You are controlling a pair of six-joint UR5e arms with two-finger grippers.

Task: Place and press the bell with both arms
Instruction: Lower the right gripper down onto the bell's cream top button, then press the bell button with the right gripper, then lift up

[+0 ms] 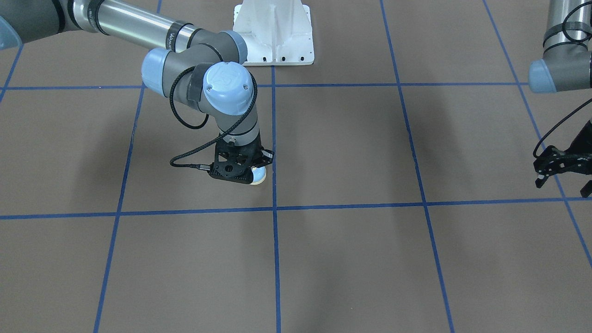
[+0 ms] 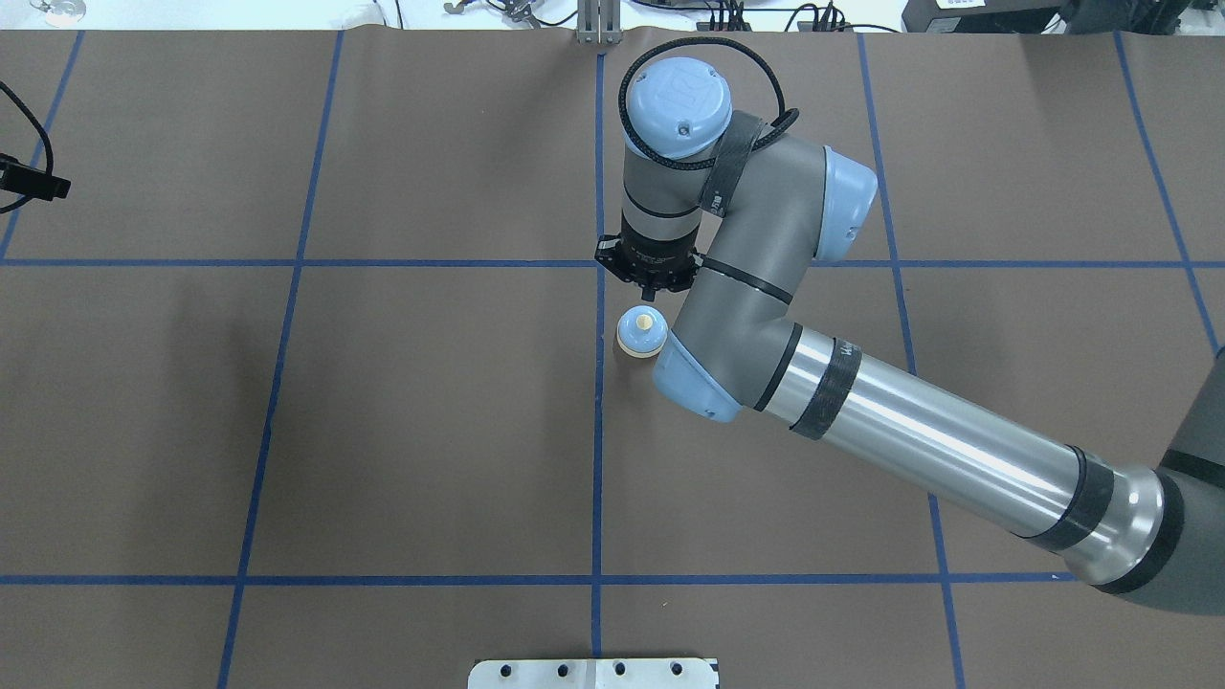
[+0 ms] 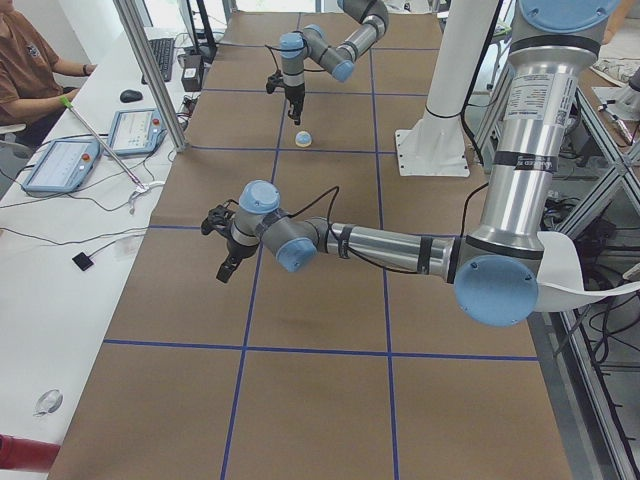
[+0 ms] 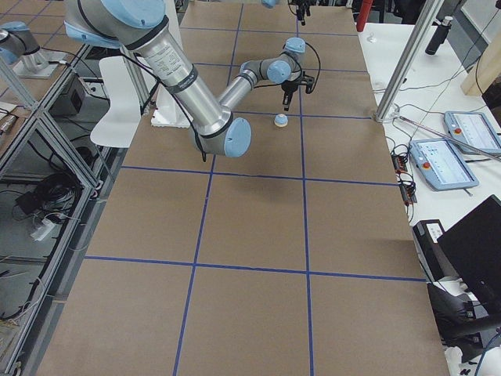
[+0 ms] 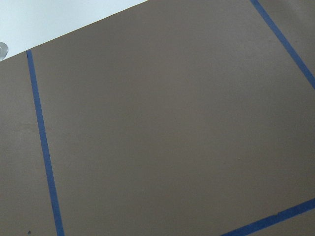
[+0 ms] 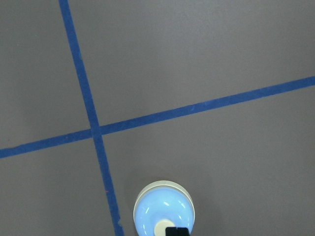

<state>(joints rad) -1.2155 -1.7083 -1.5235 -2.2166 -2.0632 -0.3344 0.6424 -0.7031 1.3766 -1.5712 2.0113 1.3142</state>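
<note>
seen from the table's end on the robot's left, the left arm (image 3: 400, 245) is nearest, stretched over the brown table (image 2: 431, 431). the left gripper (image 1: 563, 186) hangs well above the surface with its fingers spread wide, holding nothing. its wrist camera takes in only brown table and blue tape lines (image 5: 44, 147).

farther along, the bell (image 2: 640, 332) stands upright on the table near the middle. it is just past the centre cross line, on the robot's right side of it, and a little nearer the robot than the front long tape line. its cream button (image 2: 646, 322) faces up and nothing grips it.

farthest, the right arm (image 2: 919, 435) reaches in and bends down at the wrist. the right gripper (image 3: 295, 108) points straight down and hovers over the bell, and both side views show a gap between them. in the right wrist view a single black fingertip (image 6: 176, 231) shows at the bottom edge over the button, so the fingers look drawn together, holding nothing.
</note>
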